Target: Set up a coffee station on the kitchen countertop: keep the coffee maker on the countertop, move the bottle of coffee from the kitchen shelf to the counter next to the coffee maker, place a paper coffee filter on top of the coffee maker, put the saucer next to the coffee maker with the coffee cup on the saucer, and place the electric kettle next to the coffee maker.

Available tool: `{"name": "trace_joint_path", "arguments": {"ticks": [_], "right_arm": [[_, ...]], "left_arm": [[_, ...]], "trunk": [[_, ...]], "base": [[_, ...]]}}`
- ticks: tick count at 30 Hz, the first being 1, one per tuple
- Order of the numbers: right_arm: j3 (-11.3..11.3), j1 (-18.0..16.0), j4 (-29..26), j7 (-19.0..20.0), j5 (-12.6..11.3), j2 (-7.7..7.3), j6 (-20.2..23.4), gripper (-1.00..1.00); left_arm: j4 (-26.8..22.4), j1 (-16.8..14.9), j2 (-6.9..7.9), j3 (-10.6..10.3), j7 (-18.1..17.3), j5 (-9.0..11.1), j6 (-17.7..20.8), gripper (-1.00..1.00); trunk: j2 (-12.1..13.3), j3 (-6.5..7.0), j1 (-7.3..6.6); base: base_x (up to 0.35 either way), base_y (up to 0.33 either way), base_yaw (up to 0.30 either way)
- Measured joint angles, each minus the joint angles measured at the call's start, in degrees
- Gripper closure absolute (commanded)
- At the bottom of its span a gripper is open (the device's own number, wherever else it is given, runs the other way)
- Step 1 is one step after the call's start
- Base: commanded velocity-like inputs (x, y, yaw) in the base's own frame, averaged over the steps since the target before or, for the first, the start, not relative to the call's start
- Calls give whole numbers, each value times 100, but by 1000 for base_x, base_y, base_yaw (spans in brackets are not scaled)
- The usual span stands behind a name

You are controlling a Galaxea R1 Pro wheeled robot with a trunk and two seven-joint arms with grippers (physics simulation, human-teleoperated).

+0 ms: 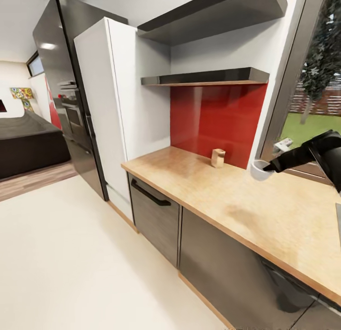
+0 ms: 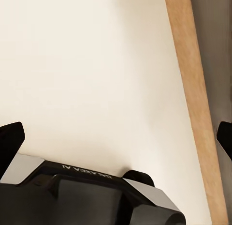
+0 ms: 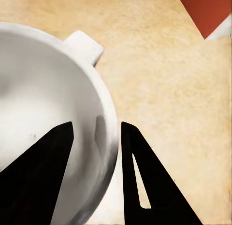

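Where the counter [image 1: 213, 188] meets the window at far right: right gripper [image 1: 268, 168] clamped on white cup [image 1: 259, 170] rim; left gripper [image 2: 116, 138] spread wide over floor [image 2: 87, 65].

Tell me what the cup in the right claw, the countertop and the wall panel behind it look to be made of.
Coffee cup: glazed white ceramic by its look, with smooth walls and soft sheen; the right claw pinches its rim. Countertop: light wood or wood-look laminate, with faint mottled grain and a matte finish. Backsplash: glossy red panel, perhaps glass or lacquer, since it mirrors pale streaks.
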Motion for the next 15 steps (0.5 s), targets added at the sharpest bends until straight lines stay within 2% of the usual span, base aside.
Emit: {"name": "trace_joint_path", "arguments": {"ticks": [2, 3, 6, 9, 12, 15], "right_arm": [[-3, 231, -528, 98, -7, -137, 377, 100], [-6, 401, -1007, 224, -17, -287, 622, 100], [-14, 632, -1562, 380, -8, -521, 820, 100], [-17, 716, -1670, 690, -38, -757, 855, 100], [-18, 740, -1696, 877, -31, -883, 858, 100], [-18, 747, -1704, 932, -32, -932, 862, 100]], "left_arm": [[1, 0, 0, 0, 0, 0, -1, -100], [1, 0, 0, 0, 0, 0, -2, -100], [-1, 0, -8, 3, 0, -3, -2, -100], [7, 0, -8, 2, 0, -2, -3, -100], [6, 0, -9, 0, 0, 0, -3, -100], [8, -1, -9, 0, 0, 0, -3, -100]], "trunk": [[0, 12, 0], [-1, 16, 0], [1, 19, 2], [0, 22, 3], [0, 30, 1], [0, 41, 1]], "base": [[-3, 0, -147], [-62, 0, -66], [-243, 0, -21], [-244, 0, -73], [-88, 0, -177], [-92, 0, -212]]}}
